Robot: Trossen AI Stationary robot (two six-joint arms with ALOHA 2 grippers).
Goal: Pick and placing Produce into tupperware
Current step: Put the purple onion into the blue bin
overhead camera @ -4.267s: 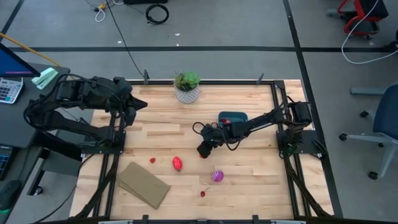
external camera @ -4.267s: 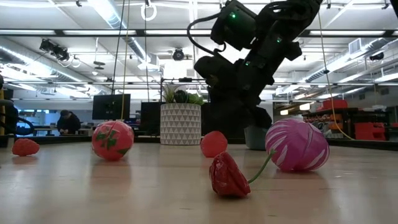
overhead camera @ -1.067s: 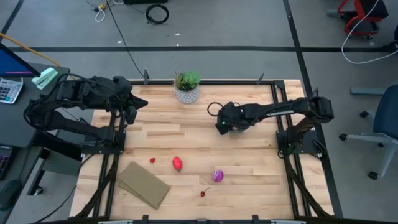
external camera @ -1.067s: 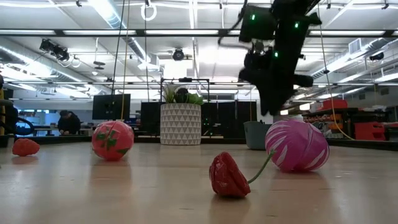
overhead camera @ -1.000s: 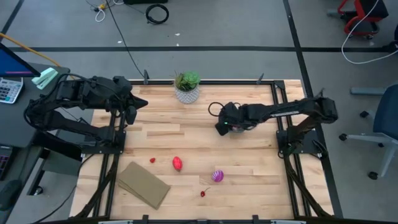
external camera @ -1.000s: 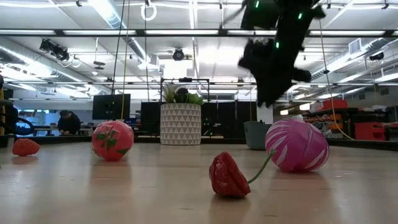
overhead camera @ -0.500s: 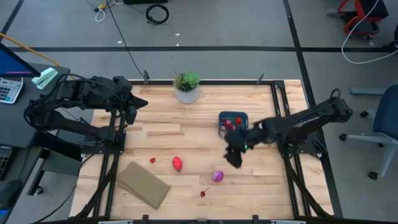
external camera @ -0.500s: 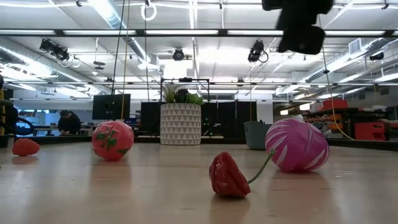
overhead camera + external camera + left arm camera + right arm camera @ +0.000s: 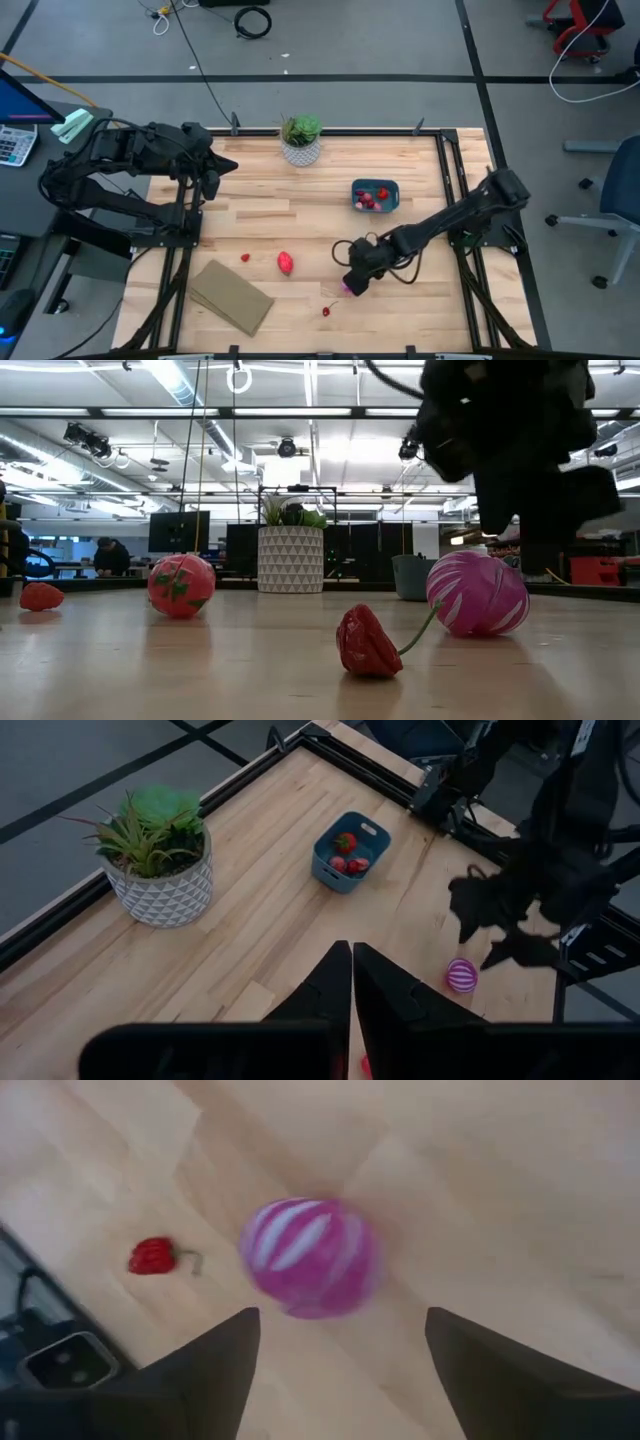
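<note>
Right pincer (image 9: 353, 283) is low over the striped ball (image 9: 351, 286), purple w/ white stripes, near the front-middle of the counter (image 9: 290, 215). Wrist view shows its two dark fingers (image 9: 205, 1370) spread wide, one on each side of the ball (image 9: 310, 1257), w/ bare wood between each finger and the ball; not gripping anything. In the low view the arm hangs as a dark mass above and just beside the ball (image 9: 478, 593).

A small red pepper w/ a stem (image 9: 326, 311) lies near the ball, toward the front edge; it also shows in the right wrist view (image 9: 152, 1256) and closest to the lens in the low view (image 9: 368, 643). A larger red fruit (image 9: 285, 263) sits to the left, w/ a tiny red piece (image 9: 245, 257) further left.

The blue tub (image 9: 375, 195) is at the back right of the counter, well apart from the ball, w/ a few red pieces (image 9: 345, 853) inside.

Left pincer (image 9: 352, 982) is parked at the left side of the counter, fingers pressed together, holding nothing.

Potted plant (image 9: 300, 138) stands at the back edge. Flat tan slab (image 9: 230, 296) lies at the front left.
</note>
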